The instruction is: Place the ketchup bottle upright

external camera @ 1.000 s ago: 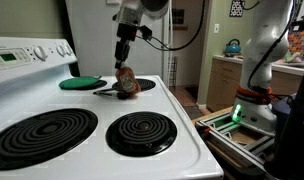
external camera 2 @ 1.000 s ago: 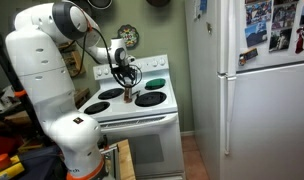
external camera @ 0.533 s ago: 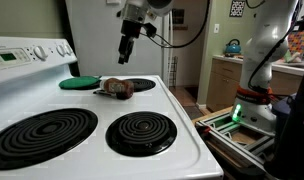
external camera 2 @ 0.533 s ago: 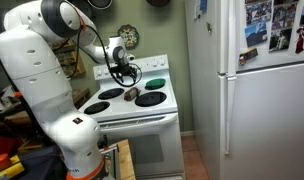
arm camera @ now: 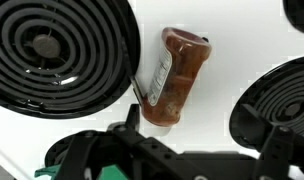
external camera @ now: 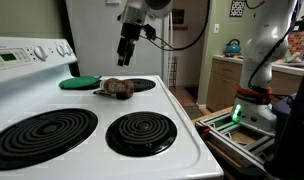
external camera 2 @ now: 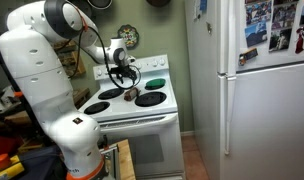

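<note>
The ketchup bottle (external camera: 117, 87) lies on its side on the white stove top (external camera: 87, 108), between the back burners; it is small in an exterior view (external camera 2: 132, 95). In the wrist view the ketchup bottle (arm camera: 172, 75) shows a reddish-brown body and a pale label. My gripper (external camera: 125, 53) hangs open above the bottle, clear of it, with nothing between its fingers. In the wrist view the gripper (arm camera: 199, 135) has its fingers spread at the bottom edge, short of the bottle.
A flat green disc (external camera: 80, 82) and a black utensil (external camera: 100, 91) lie just beside the bottle at the back. Two coil burners (external camera: 44, 134) (external camera: 141, 131) fill the front. The control panel (external camera: 22, 55) rises behind. A tall fridge (external camera 2: 252, 80) stands beside the stove.
A second ago my gripper was partly closed on the bottle, over the stove. It has since opened, and the bottle now lies on its side.
</note>
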{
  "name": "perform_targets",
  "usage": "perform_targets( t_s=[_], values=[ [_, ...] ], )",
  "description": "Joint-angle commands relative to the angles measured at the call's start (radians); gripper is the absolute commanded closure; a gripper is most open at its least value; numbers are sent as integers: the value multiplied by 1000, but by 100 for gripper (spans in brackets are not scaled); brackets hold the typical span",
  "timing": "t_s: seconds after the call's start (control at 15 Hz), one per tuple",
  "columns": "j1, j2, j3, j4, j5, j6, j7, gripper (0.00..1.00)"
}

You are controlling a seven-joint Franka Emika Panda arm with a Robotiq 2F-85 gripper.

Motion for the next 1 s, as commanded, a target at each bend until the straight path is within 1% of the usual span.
perform_targets(
  t_s=[0.0,0.33,0.53,0.93],
  values=[
    [-18,108,20,71,-58,-6,70,0],
    [-10,221,5,166,-146,27,154,0],
    [-1,287,-3,223,-182,27,190,0],
    [42,385,-30,304,-257,47,264,0]
  ],
)
